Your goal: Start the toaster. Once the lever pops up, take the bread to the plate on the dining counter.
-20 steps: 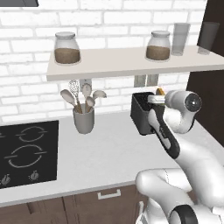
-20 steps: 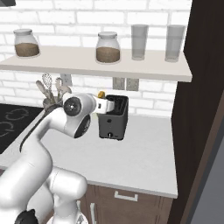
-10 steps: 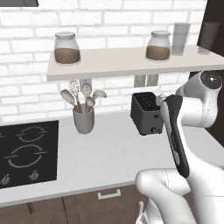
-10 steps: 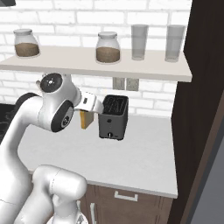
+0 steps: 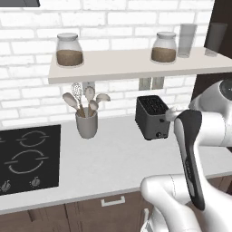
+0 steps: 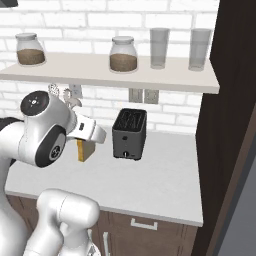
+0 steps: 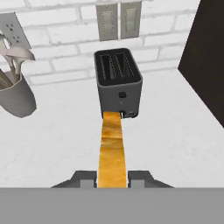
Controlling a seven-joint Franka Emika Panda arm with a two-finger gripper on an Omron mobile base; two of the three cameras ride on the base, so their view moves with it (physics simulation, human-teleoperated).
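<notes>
In the left base view I see the toaster [image 5: 152, 117] standing on the white tabletop [image 5: 108, 158], close to the brick wall. Its 2 slots on top look dark. A grey cup of spoons [image 5: 86, 118] stands to its left, and the black hob [image 5: 28, 158] lies further left. Above them a shelf [image 5: 136, 63] holds 2 jars and 2 glasses. My white arm [image 5: 199, 136] reaches up at the right.

In the right base view the toaster [image 6: 129, 133] sits in the middle of the tabletop. The bread [image 6: 85, 149] hangs in the air to the left of the toaster, apart from it, just under my white hand.

In the hand view the bread [image 7: 112, 148] is a long golden slice running up from between my jaws. The gripper [image 7: 112, 178] has its jaws clamped on the bread, 1 finger [image 7: 83, 178] on each side. The far end of the slice lines up with the front of the toaster [image 7: 118, 83], near its small knob. The cup of spoons [image 7: 15, 92] is at the left, and 2 wall plugs [image 7: 118, 19] are behind the toaster.
</notes>
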